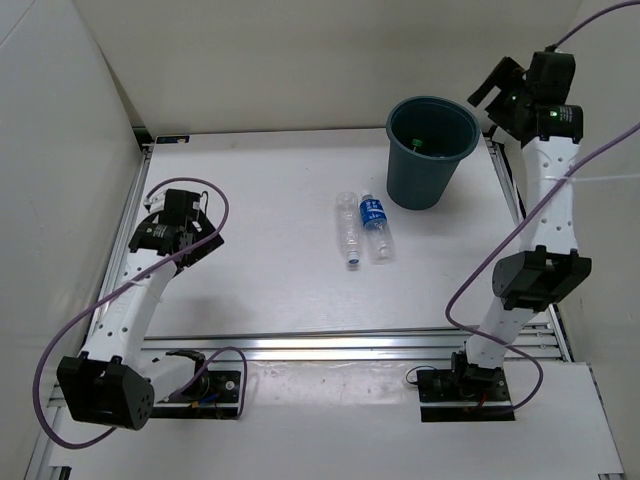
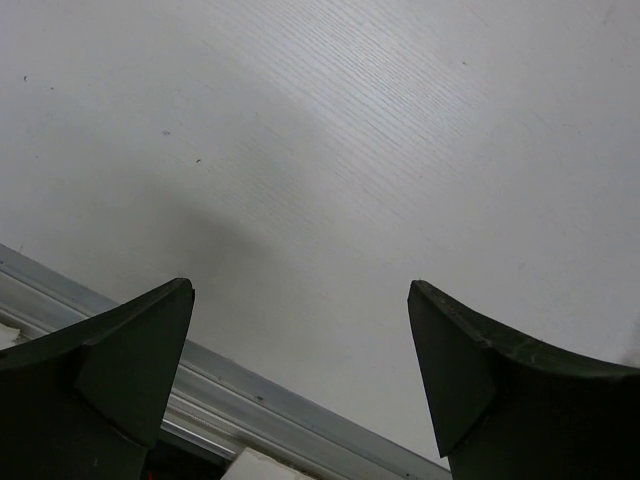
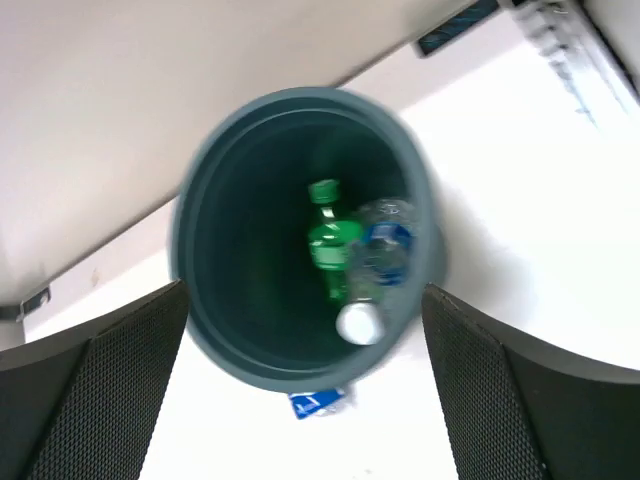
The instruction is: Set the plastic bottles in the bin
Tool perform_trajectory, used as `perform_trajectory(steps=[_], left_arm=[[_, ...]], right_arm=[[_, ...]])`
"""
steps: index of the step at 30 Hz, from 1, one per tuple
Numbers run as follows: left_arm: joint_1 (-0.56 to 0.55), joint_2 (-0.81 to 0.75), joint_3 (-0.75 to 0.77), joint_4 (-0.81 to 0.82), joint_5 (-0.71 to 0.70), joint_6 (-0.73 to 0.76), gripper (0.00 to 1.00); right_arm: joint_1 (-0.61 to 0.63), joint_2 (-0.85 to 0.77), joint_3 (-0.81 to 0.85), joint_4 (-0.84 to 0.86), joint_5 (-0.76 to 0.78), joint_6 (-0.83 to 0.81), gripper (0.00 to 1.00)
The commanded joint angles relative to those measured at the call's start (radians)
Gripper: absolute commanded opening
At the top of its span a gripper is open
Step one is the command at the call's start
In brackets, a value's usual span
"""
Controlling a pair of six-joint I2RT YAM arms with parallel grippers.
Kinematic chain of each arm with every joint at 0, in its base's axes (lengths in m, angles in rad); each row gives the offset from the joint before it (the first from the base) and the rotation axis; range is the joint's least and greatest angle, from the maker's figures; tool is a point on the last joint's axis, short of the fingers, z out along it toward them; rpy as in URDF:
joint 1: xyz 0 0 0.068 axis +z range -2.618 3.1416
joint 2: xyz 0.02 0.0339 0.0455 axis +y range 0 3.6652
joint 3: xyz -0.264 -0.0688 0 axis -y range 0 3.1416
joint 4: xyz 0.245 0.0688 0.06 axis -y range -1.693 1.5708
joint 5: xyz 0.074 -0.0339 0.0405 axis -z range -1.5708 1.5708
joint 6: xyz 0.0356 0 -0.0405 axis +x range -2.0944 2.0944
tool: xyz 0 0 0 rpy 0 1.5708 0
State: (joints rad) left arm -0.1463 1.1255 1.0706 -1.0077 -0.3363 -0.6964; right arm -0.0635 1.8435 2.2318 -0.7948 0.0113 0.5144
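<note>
The green bottle (image 3: 325, 240) sat in the bin (image 1: 425, 180) by the far right corner; the plain bottle (image 1: 348, 228) and labelled bottle (image 1: 375, 222) lay mid-table. Left gripper (image 2: 300, 290) and right gripper (image 3: 305, 290) gaped empty. Light, slick, we judged: pinch mid-body.

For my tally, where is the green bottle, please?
Right wrist view: the green bottle lies inside the bin at the far right of the table, beside a blue-labelled bottle.

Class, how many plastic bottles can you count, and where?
4. Two lie side by side on the table: clear bottle, blue-label bottle. Two are in the bin: green bottle, second blue-label bottle. Bin may hide more.
</note>
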Motion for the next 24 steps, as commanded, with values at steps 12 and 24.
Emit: perform_trajectory(steps=[12,24], left_arm=[[-0.061,0.413,0.325,0.377,0.436,0.063,0.99],[-0.308,1.003,0.900,0.423,0.612,0.157,0.99]], right_arm=[[-0.035,-0.033,-0.218,-0.100,-0.191,0.038,0.92],[-0.085,-0.175,-0.391,-0.100,-0.232,0.039,0.97]])
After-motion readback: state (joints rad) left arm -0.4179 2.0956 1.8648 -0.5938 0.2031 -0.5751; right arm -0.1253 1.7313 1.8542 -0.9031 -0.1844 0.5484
